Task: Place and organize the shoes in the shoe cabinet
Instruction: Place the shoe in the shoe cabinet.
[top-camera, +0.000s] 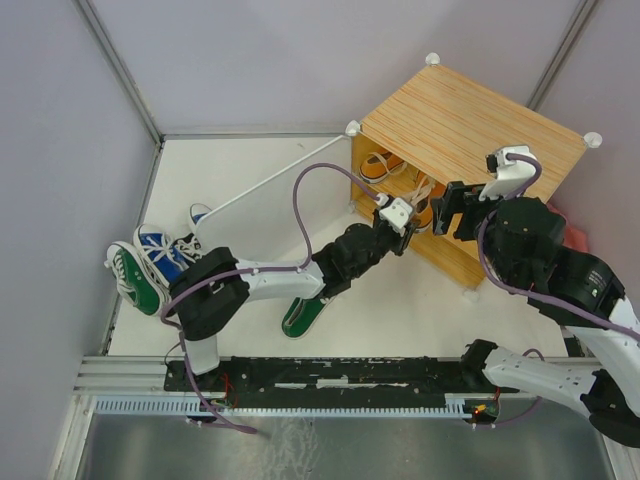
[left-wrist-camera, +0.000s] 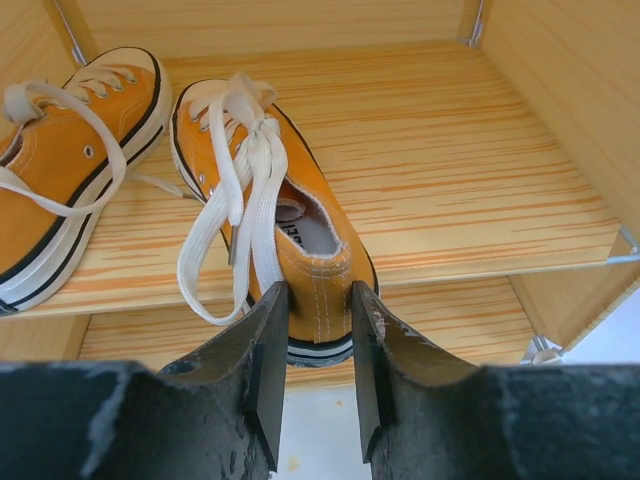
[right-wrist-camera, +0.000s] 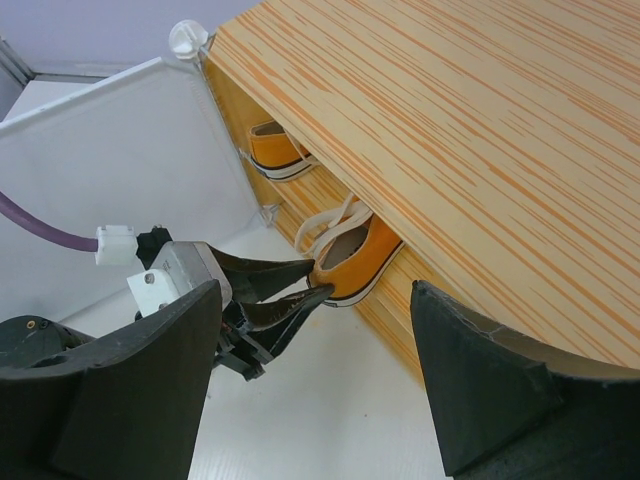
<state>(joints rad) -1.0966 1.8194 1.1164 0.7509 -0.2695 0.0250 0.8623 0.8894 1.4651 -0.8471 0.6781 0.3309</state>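
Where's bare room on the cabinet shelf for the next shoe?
Seen from the left wrist: right half of the shelf is bare, between the right orange shoe and the cabinet's right wall. The lower level under it looks bare where visible. Left half is crowded: left orange shoe beside it, left claw pinching the right shoe's heel.

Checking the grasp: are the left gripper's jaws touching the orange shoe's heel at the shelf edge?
Touching. In the left wrist view the left gripper has both jaws flush against the sides of the orange shoe at its heel, no gap.
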